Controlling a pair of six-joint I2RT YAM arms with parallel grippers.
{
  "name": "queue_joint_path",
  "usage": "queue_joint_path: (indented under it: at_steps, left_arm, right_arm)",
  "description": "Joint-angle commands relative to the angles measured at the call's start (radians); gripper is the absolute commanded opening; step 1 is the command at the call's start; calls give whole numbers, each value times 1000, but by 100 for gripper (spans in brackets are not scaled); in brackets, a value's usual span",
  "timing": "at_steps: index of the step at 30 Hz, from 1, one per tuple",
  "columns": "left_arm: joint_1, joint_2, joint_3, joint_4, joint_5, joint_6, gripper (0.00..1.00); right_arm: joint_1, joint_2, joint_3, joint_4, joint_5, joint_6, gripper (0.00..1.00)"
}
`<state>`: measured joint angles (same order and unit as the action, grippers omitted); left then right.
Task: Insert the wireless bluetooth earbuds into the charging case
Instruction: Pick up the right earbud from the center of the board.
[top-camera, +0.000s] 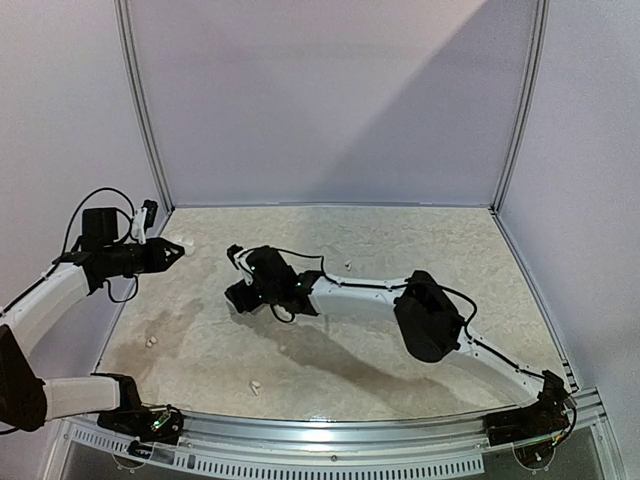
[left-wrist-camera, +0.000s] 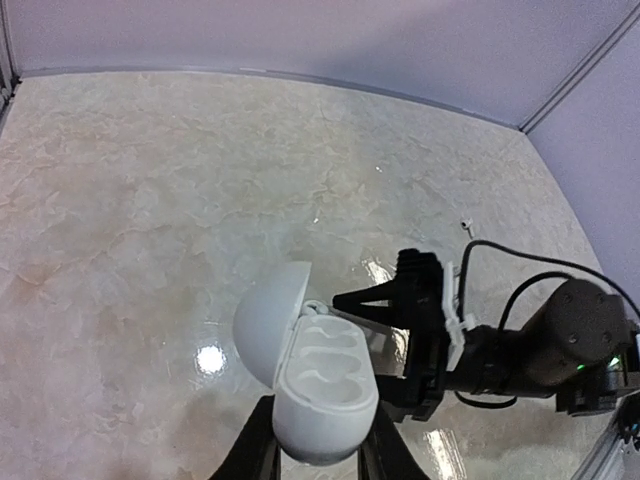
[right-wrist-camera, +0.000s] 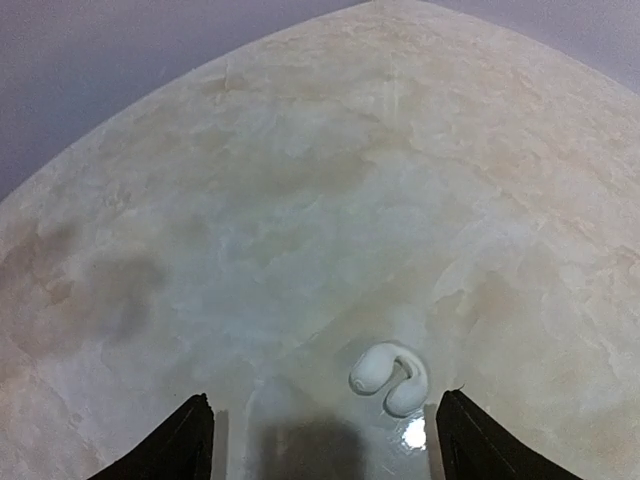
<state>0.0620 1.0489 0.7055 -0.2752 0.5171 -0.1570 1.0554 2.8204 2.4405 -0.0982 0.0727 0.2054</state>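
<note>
Far left, held above the beige marble-pattern table (top-camera: 420, 240): left gripper (top-camera: 168, 250), fingers clamped on the lower shell of a white pebble-shaped plastic charging case (left-wrist-camera: 318, 385). Its lid is hinged open and both moulded wells show. One small white bud (top-camera: 150, 341) lies loose by the table's left edge. Left of centre: right gripper (right-wrist-camera: 322, 405), reached across and low over the surface, black fingers spread wide and holding nothing. A white hooked earbud (right-wrist-camera: 389, 378) lies flat on the table in the gap, nearer the finger on the view's right, touching neither. Two more white buds lie loose, one near the front edge (top-camera: 254, 386), one farther back (top-camera: 348, 264).
</note>
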Motion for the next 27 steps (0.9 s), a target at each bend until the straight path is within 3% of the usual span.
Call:
queue_joint_path:
  at_steps: [1, 10, 14, 21, 27]
  left_arm:
    - [5, 11, 19, 32, 35, -21, 0]
    - [5, 36, 47, 35, 47, -31, 0]
    - [6, 53, 56, 48, 47, -39, 0]
    - [6, 65, 61, 52, 45, -38, 0]
    - [5, 65, 51, 58, 53, -36, 0]
  right_arm:
    - [-5, 67, 55, 57, 155, -22, 78]
    - [14, 119, 103, 112, 230, -101, 74]
    - [15, 151, 152, 35, 279, -76, 65]
    - [18, 161, 168, 11, 266, -58, 50]
    - [23, 150, 165, -31, 194, -40, 50]
